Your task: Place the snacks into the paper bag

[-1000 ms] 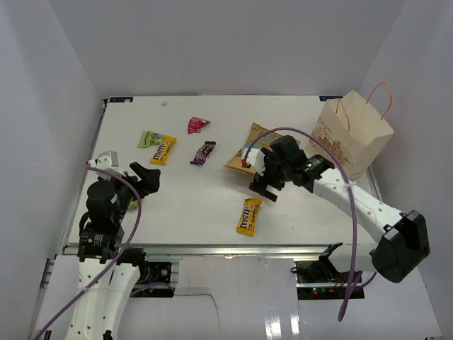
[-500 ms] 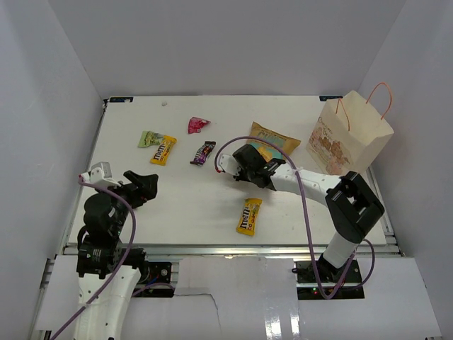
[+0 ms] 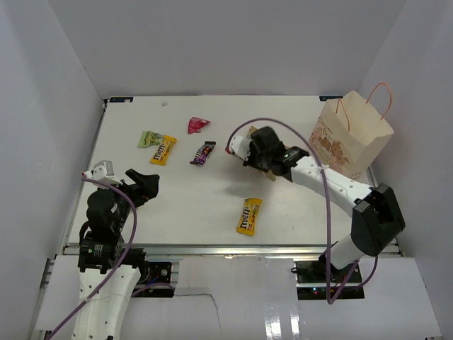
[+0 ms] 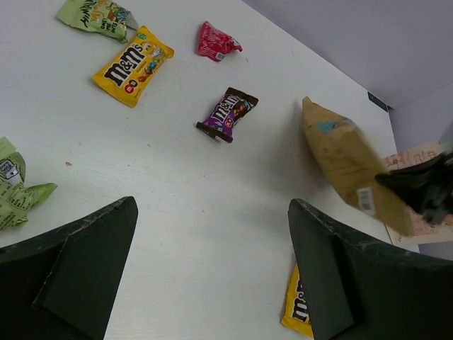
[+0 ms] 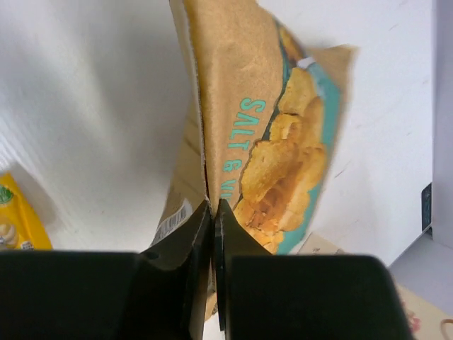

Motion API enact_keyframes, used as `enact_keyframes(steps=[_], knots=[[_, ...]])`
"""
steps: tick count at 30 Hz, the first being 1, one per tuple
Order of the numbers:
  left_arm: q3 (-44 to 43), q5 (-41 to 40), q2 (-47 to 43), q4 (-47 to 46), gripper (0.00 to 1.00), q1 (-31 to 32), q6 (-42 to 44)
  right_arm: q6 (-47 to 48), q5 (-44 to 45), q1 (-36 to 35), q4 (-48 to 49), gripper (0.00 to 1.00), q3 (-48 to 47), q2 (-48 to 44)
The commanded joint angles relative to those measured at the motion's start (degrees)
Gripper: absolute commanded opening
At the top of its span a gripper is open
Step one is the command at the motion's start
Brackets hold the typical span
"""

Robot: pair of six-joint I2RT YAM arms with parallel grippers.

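My right gripper (image 5: 212, 207) is shut on the edge of the tan-and-blue chip bag (image 5: 258, 106) and holds it up off the table. From above, the right gripper (image 3: 263, 157) covers most of that bag. The kraft paper bag (image 3: 354, 134) stands upright at the far right. On the table lie a pink wrapper (image 3: 197, 125), a light green packet (image 3: 150, 138), a yellow candy pack (image 3: 163, 149), a dark purple bar (image 3: 203, 152) and a second yellow pack (image 3: 248, 215). At the near left my left gripper (image 3: 145, 183) stands open over bare table, with nothing between its fingers (image 4: 85, 262).
Another green packet (image 4: 18, 188) lies just left of my left gripper. White walls close in the table on the left, back and right. The paper bag's orange cord handles (image 3: 382, 95) stick up above its open mouth.
My right gripper has shut on the chip bag and lifted it from the table, moving toward the back of the table. The left arm has barely shifted.
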State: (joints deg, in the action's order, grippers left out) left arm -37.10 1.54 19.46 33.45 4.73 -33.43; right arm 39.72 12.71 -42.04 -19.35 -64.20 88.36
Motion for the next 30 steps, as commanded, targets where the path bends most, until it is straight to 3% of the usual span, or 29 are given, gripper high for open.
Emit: enact_keyframes(steps=[1, 6, 9, 15, 24, 30], knots=[[0.19, 0.04, 0.31, 0.30, 0.98, 0.01, 0.12, -5.97, -19.18, 7.57, -4.45, 0.08, -13.81, -5.83], [0.28, -0.13, -0.65, 0.30, 0.98, -0.07, 0.03, -16.05, -39.38, 19.97, -9.56, 0.08, -25.35, -6.18], [0.36, -0.13, -0.83, 0.21, 0.98, 0.01, 0.12, -20.02, -45.47, 23.93, -9.12, 0.08, -27.37, -7.40], [0.36, 0.57, -0.39, 0.04, 0.98, 0.01, 0.29, -32.31, -54.86, 30.86, -4.47, 0.08, -31.58, -9.52], [0.36, 0.57, -0.57, 0.03, 0.98, 0.01, 0.30, -47.18, -62.19, 38.96, 1.15, 0.08, -36.52, -9.96], [0.45, 0.83, -0.57, -0.05, 0.98, 0.01, 0.38, -56.75, -66.05, 48.62, 8.08, 0.08, -41.26, -10.48]])
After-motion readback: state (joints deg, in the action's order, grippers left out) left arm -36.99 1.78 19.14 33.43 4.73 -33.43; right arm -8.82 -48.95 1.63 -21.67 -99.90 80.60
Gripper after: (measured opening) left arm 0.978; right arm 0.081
